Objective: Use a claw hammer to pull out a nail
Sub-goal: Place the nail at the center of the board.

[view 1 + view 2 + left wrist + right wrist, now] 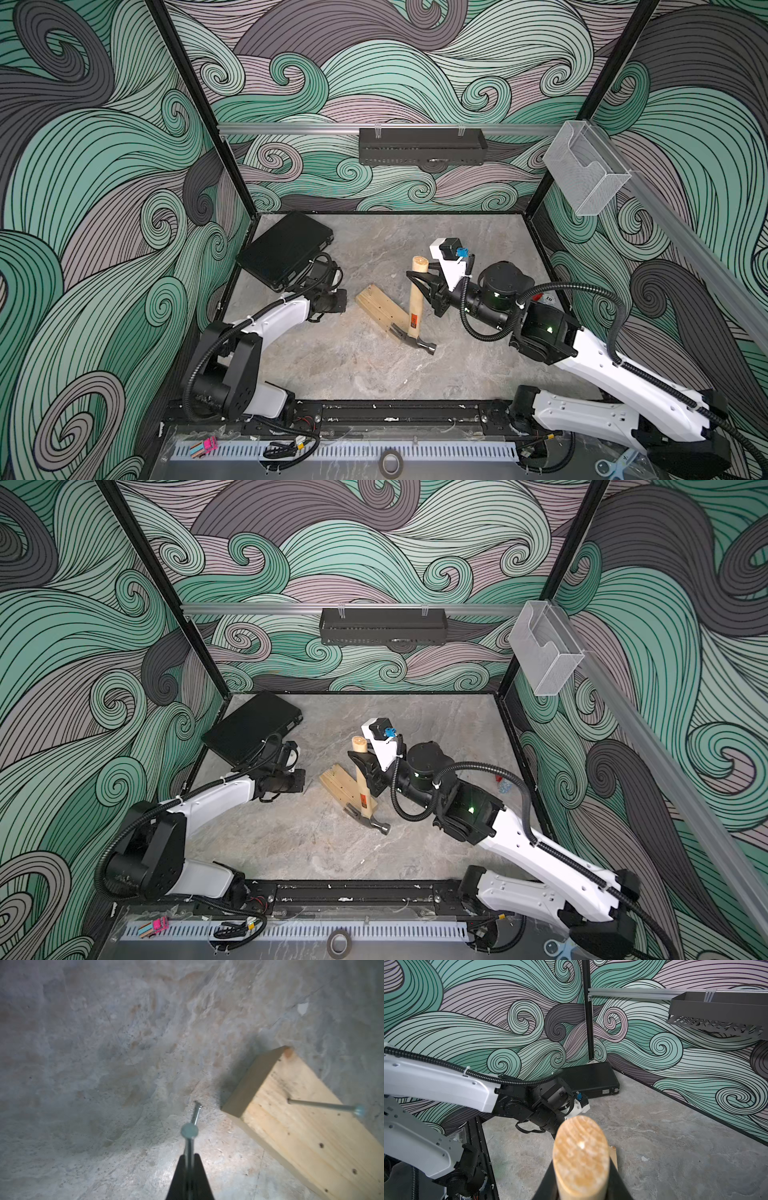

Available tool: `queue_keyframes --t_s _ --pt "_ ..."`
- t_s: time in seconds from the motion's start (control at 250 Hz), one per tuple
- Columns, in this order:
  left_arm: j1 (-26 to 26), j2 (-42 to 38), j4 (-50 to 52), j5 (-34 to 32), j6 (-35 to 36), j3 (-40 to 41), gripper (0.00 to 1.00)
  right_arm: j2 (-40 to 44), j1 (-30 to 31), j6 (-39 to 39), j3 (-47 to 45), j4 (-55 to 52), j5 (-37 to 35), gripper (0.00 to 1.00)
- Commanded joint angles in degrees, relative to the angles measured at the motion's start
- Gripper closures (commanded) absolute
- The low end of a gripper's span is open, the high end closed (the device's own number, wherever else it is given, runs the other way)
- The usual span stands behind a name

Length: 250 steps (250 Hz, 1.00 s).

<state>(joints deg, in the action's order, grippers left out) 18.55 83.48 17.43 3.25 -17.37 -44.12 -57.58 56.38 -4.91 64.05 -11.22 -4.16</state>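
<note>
At the grey desk's (374, 374) centre, the right claw (419, 282) clamps the claw hammer (415, 305) by its handle, with the head at the wooden block's (374, 303) 4 o'clock end. The left claw (188, 1165), at 9 o'clock, pinches a nail (189, 1147).

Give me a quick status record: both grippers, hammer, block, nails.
left gripper: shut on loose nail, off the wood block
right gripper: shut on claw hammer, near handle's butt end
hammer head: down by the block's end nearest the arm bases
nail in block: stuck in top face, leaning, shank mostly exposed
</note>
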Motion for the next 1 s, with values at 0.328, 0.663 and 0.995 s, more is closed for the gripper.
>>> queue_keyframes --t_s 0.328,0.663,0.995 --pt "-1.2 4.0 2.9 1.5 -3.1 -1.6 0.92 -0.6 -0.2 -0.3 3.5 6.4 -0.4 1.00" --pt "-1.2 6.6 2.6 1.7 -3.5 -1.4 0.87 -2.2 -0.1 -0.6 3.8 6.4 0.8 1.00" --pt "-1.2 4.4 3.5 0.7 -3.8 -1.2 0.74 -3.2 -0.1 0.1 4.0 6.1 0.5 1.00"
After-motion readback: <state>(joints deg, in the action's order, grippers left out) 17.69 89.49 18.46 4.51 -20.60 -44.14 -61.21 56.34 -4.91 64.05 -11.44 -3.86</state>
